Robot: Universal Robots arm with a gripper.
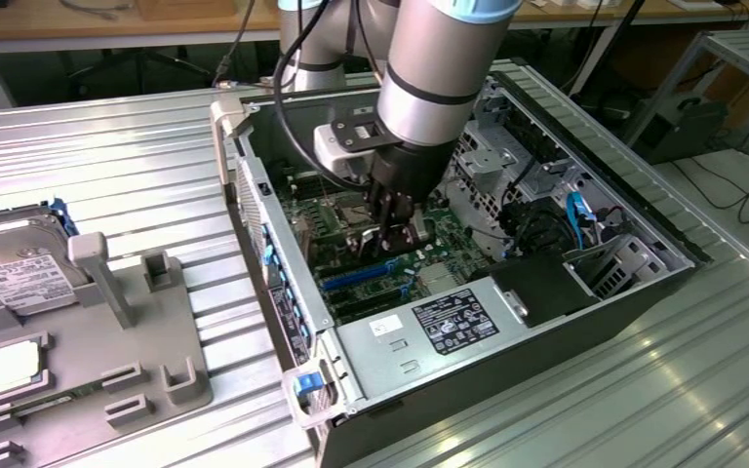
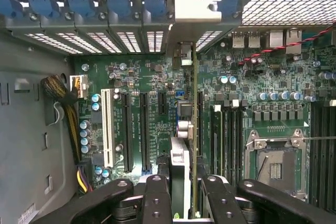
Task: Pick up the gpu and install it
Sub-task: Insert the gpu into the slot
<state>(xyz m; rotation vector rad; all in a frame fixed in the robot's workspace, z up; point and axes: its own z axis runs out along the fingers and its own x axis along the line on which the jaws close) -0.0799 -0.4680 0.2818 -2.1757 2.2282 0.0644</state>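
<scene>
Gpu (image 2: 195, 129), thin green circuit card seen edge-on, clamped in black two-finger gripper (image 2: 185, 184) inside the open case

- Exterior view's left: silver hard drive with white label (image 1: 11, 268) sits in the holders of a grey plastic parts fixture. Just beside it is a square processor chip (image 1: 13, 366) seated in the same fixture.
- Centre: black tower computer case (image 1: 687, 255) lies on its side with the panel off. The arm reaches down into it. The gripper hangs low over the green motherboard (image 1: 342, 219), near the blue expansion slots (image 1: 355, 278).
- Wrist view: the fingers (image 2: 156, 192) press on either flat face of the gpu, which stands upright on edge. Its far end runs toward the silver bracket (image 2: 195, 4) at the case's rear slot wall. I cannot tell whether the card's lower edge touches a slot.
- Exterior view's right: silver power supply with black label (image 1: 459, 322), then the drive cage (image 1: 615, 263).

Handling, by judgement: the gpu looks light and stiff but fragile. Fan, solder joints and gold contacts would not stand squeezing or scraping. Safest hold seems to be across the shroud and board back, mid-length, as it is held now. A tilted card could bind or skid off the slot.
</scene>
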